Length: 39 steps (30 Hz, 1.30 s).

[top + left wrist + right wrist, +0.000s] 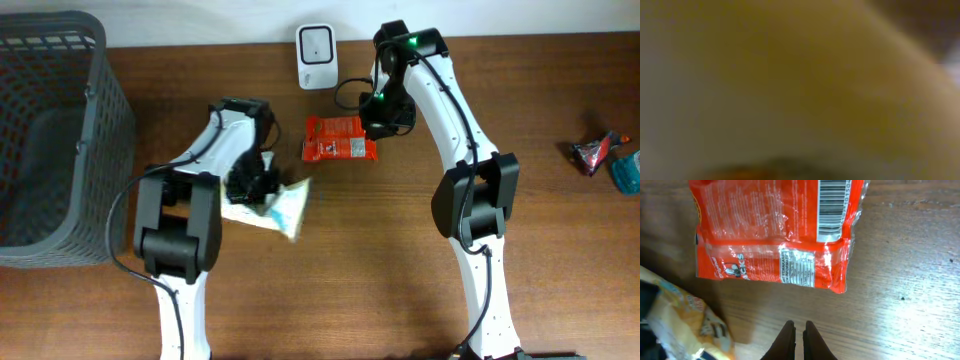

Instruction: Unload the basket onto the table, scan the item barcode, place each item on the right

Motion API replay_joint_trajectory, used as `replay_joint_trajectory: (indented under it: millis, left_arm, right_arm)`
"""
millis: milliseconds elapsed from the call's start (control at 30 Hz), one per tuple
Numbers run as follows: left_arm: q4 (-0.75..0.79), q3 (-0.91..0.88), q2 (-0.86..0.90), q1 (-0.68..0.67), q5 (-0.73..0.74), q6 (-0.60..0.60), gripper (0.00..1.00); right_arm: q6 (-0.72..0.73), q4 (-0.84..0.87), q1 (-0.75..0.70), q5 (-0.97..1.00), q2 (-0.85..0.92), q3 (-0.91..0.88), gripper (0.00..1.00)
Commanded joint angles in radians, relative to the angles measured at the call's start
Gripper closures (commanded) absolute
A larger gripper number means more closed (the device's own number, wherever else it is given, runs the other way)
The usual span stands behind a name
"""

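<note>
A red snack packet (340, 138) lies flat on the wooden table in front of the white scanner (316, 42). Its barcode (832, 202) faces up near one end of the red packet (770, 230). My right gripper (385, 118) hangs just right of it. In the right wrist view that gripper (799, 330) has its fingers almost touching, with nothing between them. My left gripper (250, 185) is shut on a pale yellow and white packet (282, 208), which also shows as the yellow packet (690, 322) in the right wrist view. The left wrist view is a yellowish blur from something right against the lens.
A grey mesh basket (95, 110) fills the left side of the table. At the right edge lie a dark red wrapped item (597, 152) and a teal item (628, 172). A black cable (350, 92) curls beside the scanner.
</note>
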Motion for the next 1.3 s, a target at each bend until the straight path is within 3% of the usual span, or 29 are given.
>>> replay_joint_trajectory:
  millis: [0,133,233,300,367,600,767,933,1100,1167,1267]
  left_arm:
    - [-0.115,0.045,0.014,0.127,-0.376,-0.194,1.00]
    - [-0.246,0.264,0.010,0.180,-0.323,-0.186,1.00]
    - [-0.266,0.448,0.007,0.159,-0.043,-0.046,1.00]
    - [-0.198,0.496,0.007,0.115,0.172,0.027,1.00]
    - [-0.076,0.487,0.013,0.048,0.238,0.029,1.00]
    - [0.336,0.440,0.136,-0.109,0.237,-0.098,1.00]
    - [0.473,0.440,0.257,-0.105,0.204,-0.119,1.00]
    - [0.380,0.441,0.283,-0.102,0.003,-0.123,1.00]
    - [0.213,0.444,0.185,-0.100,-0.157,-0.142,1.00]
    - [0.211,0.451,0.082,-0.100,-0.157,-0.146,1.00]
    - [0.230,0.451,-0.013,-0.078,-0.157,-0.146,0.98]
  right_arm:
    - [-0.010,0.024,0.006,0.011,0.002,0.017,0.92]
    - [-0.009,0.061,0.014,0.012,0.003,0.016,0.92]
    - [0.079,0.097,0.010,0.085,0.003,0.003,0.93]
    - [0.130,0.138,0.010,0.154,0.003,-0.027,0.95]
    - [0.130,0.179,0.008,0.154,0.004,-0.071,0.95]
    - [0.095,0.294,-0.041,-0.042,0.004,-0.175,0.96]
    - [0.101,0.325,-0.038,-0.046,0.004,-0.199,0.96]
    - [0.108,0.402,-0.026,-0.035,0.004,-0.325,0.96]
    - [0.169,0.312,-0.040,0.101,-0.024,-0.287,0.96]
    - [0.119,0.261,-0.047,0.049,-0.047,-0.218,0.95]
    - [0.002,0.219,-0.046,-0.213,-0.052,-0.159,0.85]
